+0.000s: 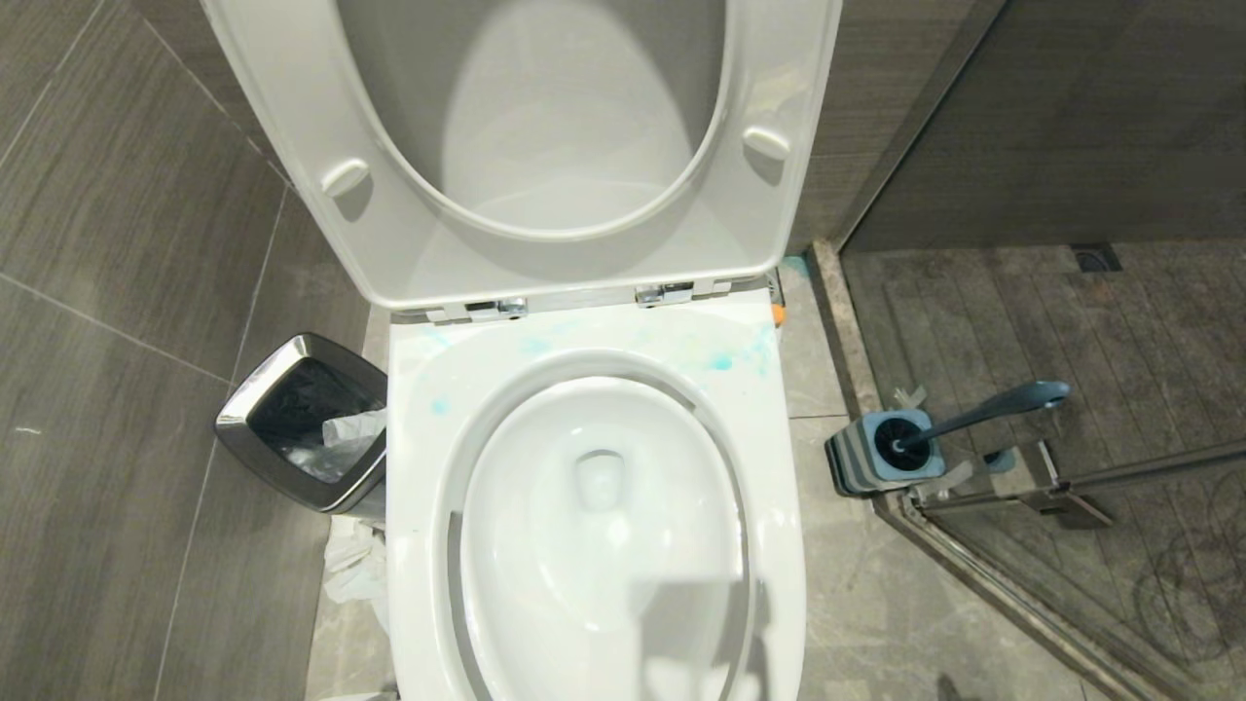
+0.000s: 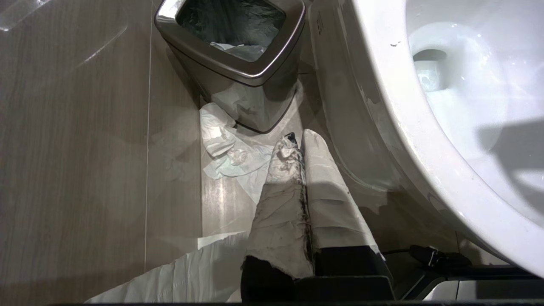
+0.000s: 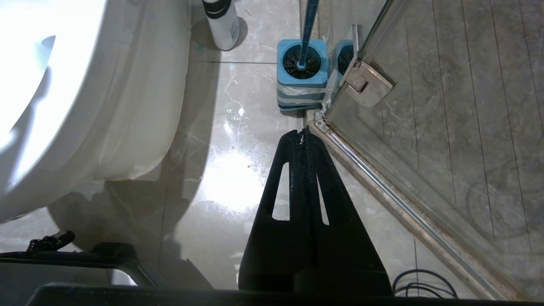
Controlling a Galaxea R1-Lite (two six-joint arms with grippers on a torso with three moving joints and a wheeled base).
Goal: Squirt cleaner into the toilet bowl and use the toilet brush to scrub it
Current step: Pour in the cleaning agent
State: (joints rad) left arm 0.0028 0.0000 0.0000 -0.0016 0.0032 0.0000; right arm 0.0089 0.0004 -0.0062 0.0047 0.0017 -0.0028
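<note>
Grey-tiled bathroom floor (image 1: 876,604), lid raised on large white glossy ceramic toilet bowl (image 1: 594,526). Teal smears on rear rim; basin clean-looking, no brush inside. Small white plastic cleaner bottle (image 3: 222,23) upright on floor beside bowl, untouched. Long slim dark teal toilet brush (image 1: 983,409) seated in square grey-blue holder (image 1: 881,453) by glass shower door (image 3: 425,127). Left claw (image 2: 293,146) and right claw (image 3: 302,134) pressed together, empty, low beside bowl. Judged: squirting and scrubbing both outstanding.

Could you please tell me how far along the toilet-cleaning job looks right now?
Barely started. The toilet bowl has its lid up, with teal smears on its rim but none in the basin. Nothing is in hand: the left gripper and right gripper hang shut and empty. The cleaner stands on the floor; the toilet brush sits in its holder. Squirting and scrubbing remain.
</note>
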